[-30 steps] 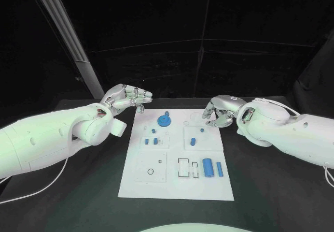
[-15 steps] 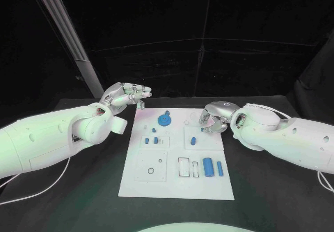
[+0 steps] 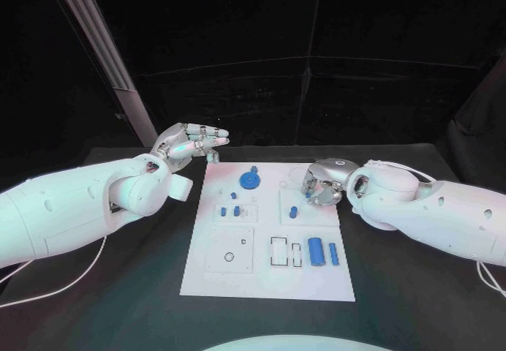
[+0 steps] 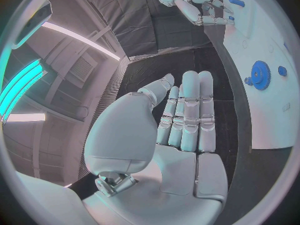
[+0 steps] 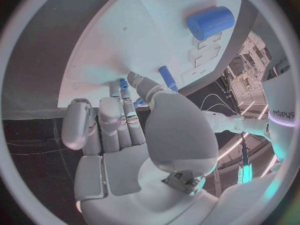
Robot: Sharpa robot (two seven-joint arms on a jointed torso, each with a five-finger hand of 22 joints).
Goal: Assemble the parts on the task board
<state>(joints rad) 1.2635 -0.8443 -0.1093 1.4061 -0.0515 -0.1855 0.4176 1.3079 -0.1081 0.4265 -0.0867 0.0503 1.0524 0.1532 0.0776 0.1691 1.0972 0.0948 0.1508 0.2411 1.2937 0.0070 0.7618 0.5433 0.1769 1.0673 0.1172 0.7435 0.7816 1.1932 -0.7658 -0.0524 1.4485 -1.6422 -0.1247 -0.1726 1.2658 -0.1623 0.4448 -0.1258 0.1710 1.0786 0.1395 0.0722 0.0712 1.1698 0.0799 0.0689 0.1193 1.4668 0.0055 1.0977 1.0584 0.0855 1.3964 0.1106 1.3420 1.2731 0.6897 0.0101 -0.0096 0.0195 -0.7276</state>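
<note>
The white task board (image 3: 211, 274) lies mid-table. It carries a blue gear (image 3: 250, 180), small blue pieces (image 3: 236, 211), an oblong piece (image 3: 292, 213), a thick cylinder (image 3: 316, 251) and a thin one (image 3: 333, 254). My right hand (image 3: 325, 183) hangs over the board's far right part, fingers curled down. In the right wrist view its thumb and a fingertip (image 5: 116, 91) flank a small blue peg (image 5: 123, 83); I cannot tell whether they squeeze it. My left hand (image 3: 195, 142) is raised beyond the board's far left corner, fingers straight (image 4: 187, 110), holding nothing.
A grey slanted post (image 3: 111, 69) rises behind the left arm at the table's back. The left wrist view shows the gear (image 4: 260, 75) on the board (image 4: 275, 45) and the right hand (image 4: 200, 5) beyond it. Black table surrounds the board.
My right hand has come in from the board's far right edge and lowered over the small peg. My left hand has barely moved and kept its fingers straight.
</note>
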